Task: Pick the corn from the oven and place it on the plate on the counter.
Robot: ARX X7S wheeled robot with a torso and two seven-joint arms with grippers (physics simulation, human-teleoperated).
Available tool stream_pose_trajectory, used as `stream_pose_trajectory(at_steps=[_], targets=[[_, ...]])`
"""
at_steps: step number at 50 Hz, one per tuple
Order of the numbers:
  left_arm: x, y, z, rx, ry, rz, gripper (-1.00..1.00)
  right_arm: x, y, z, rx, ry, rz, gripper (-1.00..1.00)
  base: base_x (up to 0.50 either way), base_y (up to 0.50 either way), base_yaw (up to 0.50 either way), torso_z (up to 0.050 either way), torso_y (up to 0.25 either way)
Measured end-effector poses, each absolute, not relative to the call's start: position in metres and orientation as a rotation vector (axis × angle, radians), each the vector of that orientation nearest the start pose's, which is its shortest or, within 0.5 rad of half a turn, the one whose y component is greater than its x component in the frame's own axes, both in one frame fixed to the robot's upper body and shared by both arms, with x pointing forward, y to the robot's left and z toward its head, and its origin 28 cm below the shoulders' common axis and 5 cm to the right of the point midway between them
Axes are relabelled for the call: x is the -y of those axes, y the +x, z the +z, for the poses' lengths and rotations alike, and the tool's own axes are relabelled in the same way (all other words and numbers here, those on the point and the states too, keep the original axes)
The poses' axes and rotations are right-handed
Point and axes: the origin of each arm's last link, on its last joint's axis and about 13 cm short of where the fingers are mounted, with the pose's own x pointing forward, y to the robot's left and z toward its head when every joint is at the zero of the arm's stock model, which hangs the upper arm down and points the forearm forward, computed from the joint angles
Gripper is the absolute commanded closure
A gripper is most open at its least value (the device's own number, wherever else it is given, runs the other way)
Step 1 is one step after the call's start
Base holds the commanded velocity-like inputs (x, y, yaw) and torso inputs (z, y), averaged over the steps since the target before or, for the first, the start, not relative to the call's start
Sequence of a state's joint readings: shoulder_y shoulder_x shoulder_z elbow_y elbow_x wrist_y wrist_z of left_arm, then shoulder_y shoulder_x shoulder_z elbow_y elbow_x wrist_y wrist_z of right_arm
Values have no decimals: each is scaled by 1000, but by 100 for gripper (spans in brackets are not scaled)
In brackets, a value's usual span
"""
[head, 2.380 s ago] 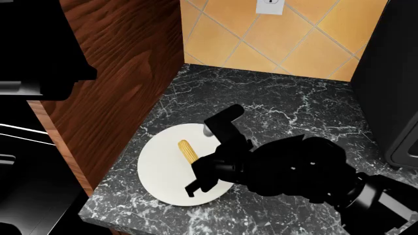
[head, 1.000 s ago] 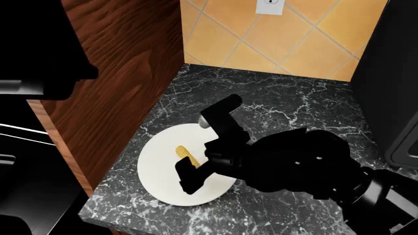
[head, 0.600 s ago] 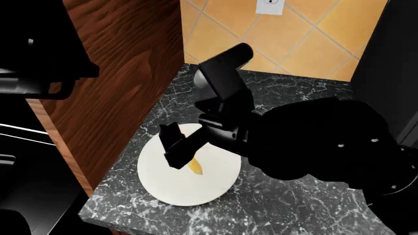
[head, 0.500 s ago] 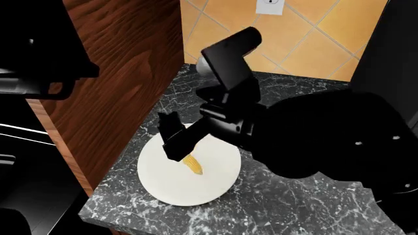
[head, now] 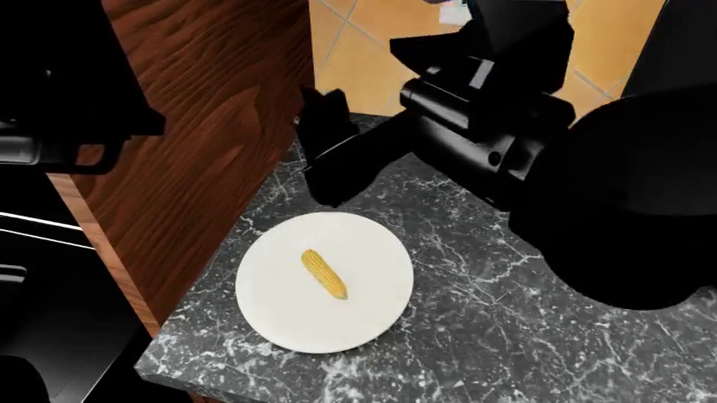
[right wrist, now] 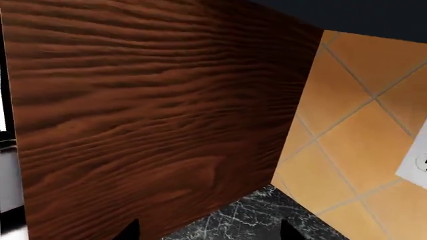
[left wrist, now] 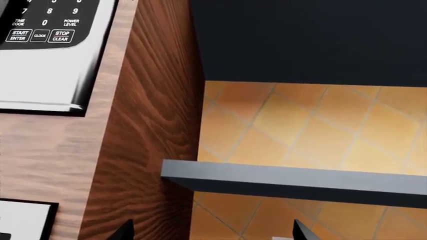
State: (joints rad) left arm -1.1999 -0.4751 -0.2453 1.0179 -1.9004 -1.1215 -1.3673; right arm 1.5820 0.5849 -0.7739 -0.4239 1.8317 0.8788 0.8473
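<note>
The corn (head: 324,274), a small yellow cob, lies free in the middle of the white plate (head: 269,311) on the dark marble counter (head: 493,336). My right gripper (head: 336,155) hangs well above the plate's far edge, toward the tiled wall, apart from the corn. In the right wrist view that gripper (right wrist: 208,235) is open, its two tips wide apart over the marble with nothing between them. My left gripper (left wrist: 210,235) is open too, facing the wooden cabinet side and the tiles, holding nothing. The black oven (head: 34,294) with bright rack wires shows at the lower left.
A reddish-brown cabinet side (head: 213,126) walls the counter on the left. Orange tiles (head: 358,59) back it. A black appliance (head: 686,42) stands at the right. The left wrist view shows a microwave keypad (left wrist: 40,30) and a grey ledge (left wrist: 293,180).
My right arm has risen from just over the plate up and back toward the tiled wall. The corn stays lying on the plate, now fully uncovered.
</note>
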Motion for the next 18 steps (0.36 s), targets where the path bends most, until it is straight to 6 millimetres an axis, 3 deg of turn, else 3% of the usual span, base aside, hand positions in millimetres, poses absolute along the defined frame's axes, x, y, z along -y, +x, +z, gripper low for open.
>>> stream_pose_trajectory(at_steps=[18], targets=[[-210,130,326,707,-124,-127,-100,78,176,396,211,-251,465,-100,0,0,0,0,0]])
